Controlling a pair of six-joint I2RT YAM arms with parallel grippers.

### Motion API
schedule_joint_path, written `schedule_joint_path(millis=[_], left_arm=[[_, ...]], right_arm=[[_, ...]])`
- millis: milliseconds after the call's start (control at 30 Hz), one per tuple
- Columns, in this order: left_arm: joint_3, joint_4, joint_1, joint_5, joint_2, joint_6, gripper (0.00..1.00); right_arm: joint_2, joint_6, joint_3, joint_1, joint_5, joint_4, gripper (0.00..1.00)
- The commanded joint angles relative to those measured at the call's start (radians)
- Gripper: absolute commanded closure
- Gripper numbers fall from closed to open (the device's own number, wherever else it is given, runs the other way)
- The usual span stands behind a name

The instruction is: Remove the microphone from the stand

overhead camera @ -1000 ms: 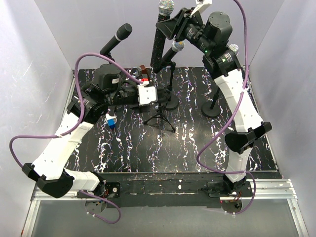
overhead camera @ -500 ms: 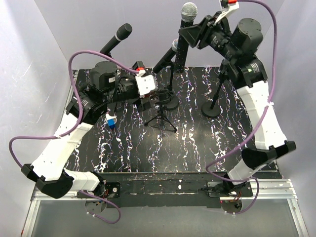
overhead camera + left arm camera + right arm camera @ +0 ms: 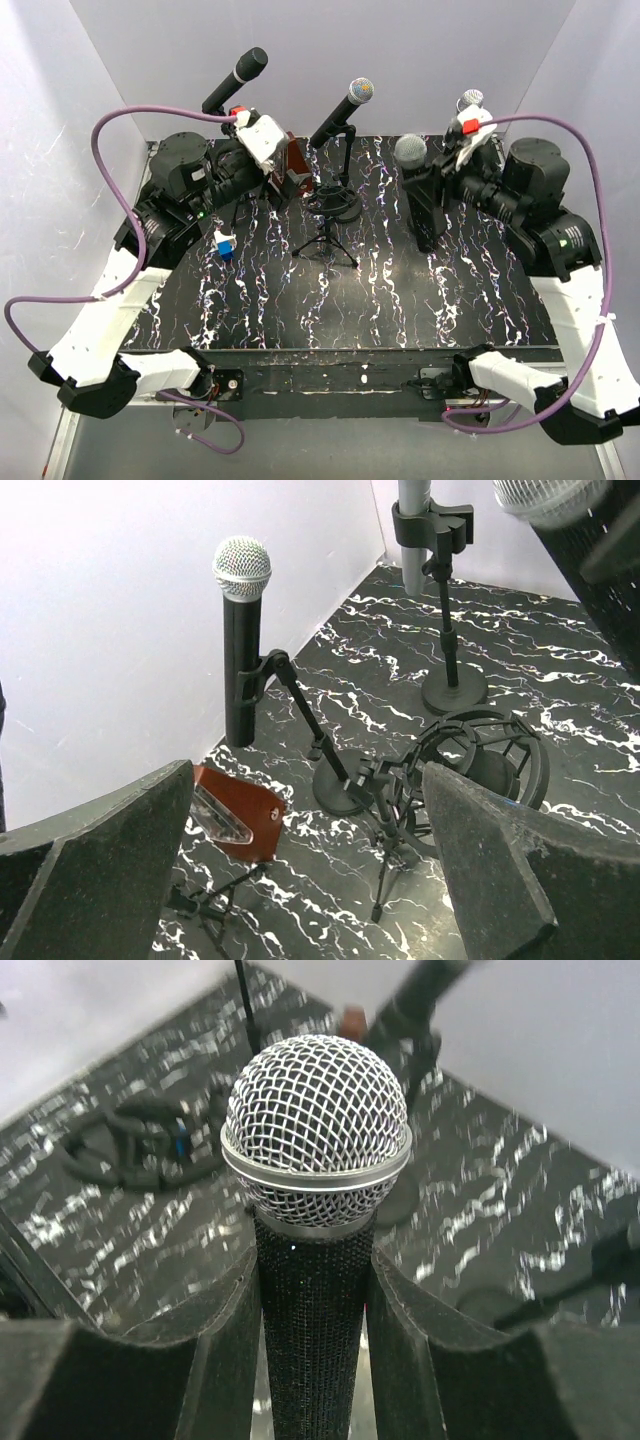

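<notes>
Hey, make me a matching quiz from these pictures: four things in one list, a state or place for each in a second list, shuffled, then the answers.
Things
1. left claw
2. right claw
3. shock mount
4. microphone at back centre

States or places
A. clipped in its stand
B. open, holding nothing
C. on the small tripod
D. shut on the glittery black microphone

Pairs: 1-B, 2-D, 3-C, 4-A
</notes>
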Motion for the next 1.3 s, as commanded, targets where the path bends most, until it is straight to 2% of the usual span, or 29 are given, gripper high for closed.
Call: schedule_joint_path(millis=[0,167,300,367,467,633,833,933,1033,1167,1267], left_arm=[[-0.067,0.039,0.003,-0.079,-0.056,-0.064,0.02],[-0.132,0.030,0.012,-0.083,-0.108,-0.055,0.02],[-0.178,-0.016,0.024,-0.081,-0.142,-0.045,0.02],[-0.196,-0.020,0.032,-0.104,-0.156,-0.048,0.02],[-0.221,-0.032,0.035,-0.135,-0.168,-0.067,0.02],[-0.309,-0.020,0.050,-0.029,-0.240,-0.150,0.02],[-0.351,-0.064,0.084,0.072,-0.280,-0.137,0.02],[-0.348,-0.075,0.093,0.045,-0.265,-0.144,0.02],[-0.333,-0.082,0.089,-0.023,-0.239,-0.121,0.02],[-0.330,-0.086,0.081,-0.081,-0.222,-0.124,0.02],[-0.319,-0.098,0.081,-0.051,-0.213,-0.115,0.02]], right_arm=[[-0.058,-0.110,-0.090,-0.018,0.082,-0.209,0.99],[-0.096,-0.246,-0.263,-0.031,0.192,-0.341,0.99],[-0.128,-0.356,-0.435,-0.039,0.368,-0.297,0.99],[-0.139,-0.402,-0.512,-0.041,0.399,-0.282,0.99],[-0.148,-0.456,-0.622,-0.042,0.395,-0.253,0.99],[-0.101,-0.518,-0.759,-0.050,0.416,-0.208,0.99],[0.037,-0.538,-0.825,-0.120,0.434,-0.093,0.99],[0.132,-0.541,-0.827,-0.179,0.404,-0.045,0.99],[0.145,-0.622,-0.902,-0.200,0.392,0.068,0.98],[0.166,-0.735,-1.004,-0.202,0.373,0.137,0.87],[0.169,-0.748,-1.037,-0.202,0.364,0.146,0.72]])
